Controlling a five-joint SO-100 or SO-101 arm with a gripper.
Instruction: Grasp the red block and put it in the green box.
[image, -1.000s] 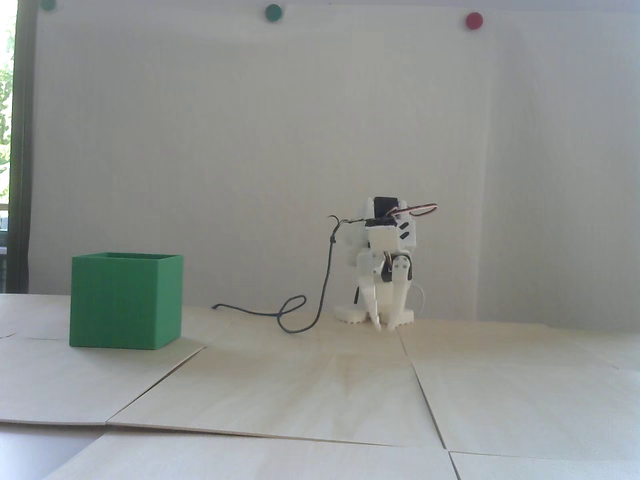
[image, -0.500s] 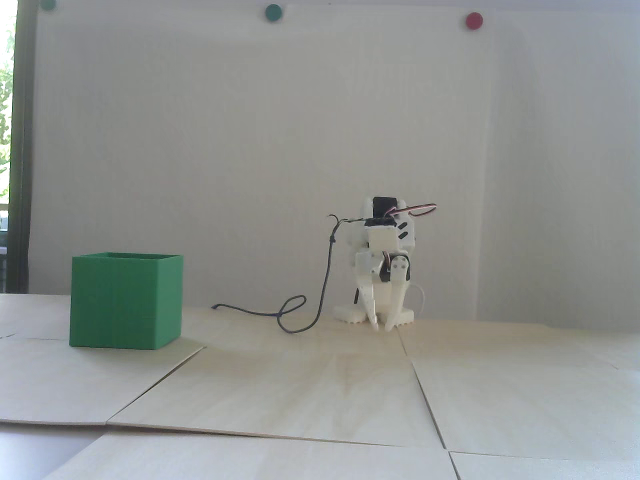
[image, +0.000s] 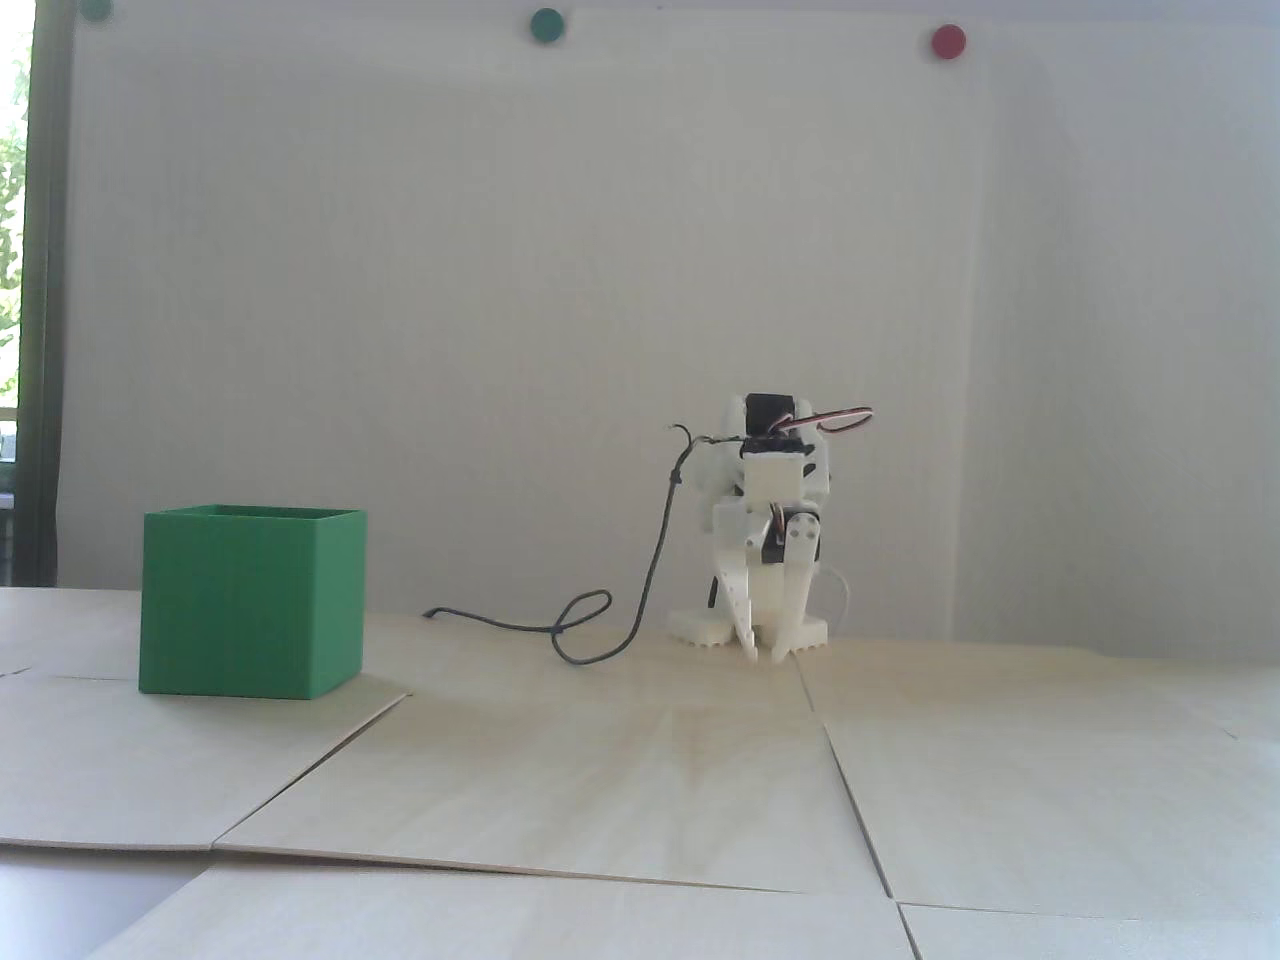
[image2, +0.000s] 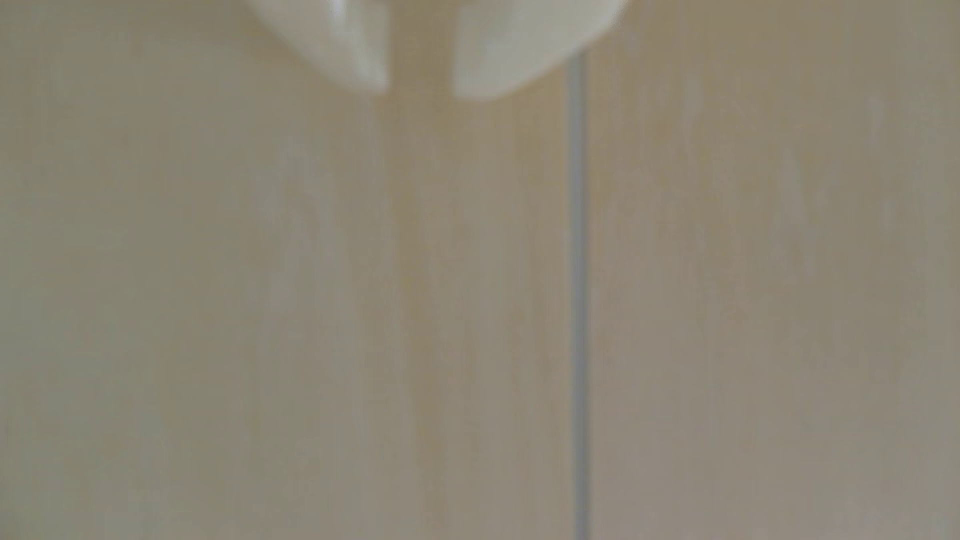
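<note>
You've got one green box (image: 252, 603) far left, one gripper (image: 764, 657) slightly parted and empty, pale wood panels (image: 620, 780), white wall (image: 600, 250).

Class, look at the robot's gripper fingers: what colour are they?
White. The fingers show best in the fixed view, pointing down at the table.

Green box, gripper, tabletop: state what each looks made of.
Green box: probably matte plastic, perhaps 3D-printed, judging by its even colour, thin walls and faint fine ridging. Gripper: white plastic with a dull sheen, its fingers standing slightly apart. Tabletop: pale wood or veneer panels, matte, with visible grain streaks and seams between boards.
</note>
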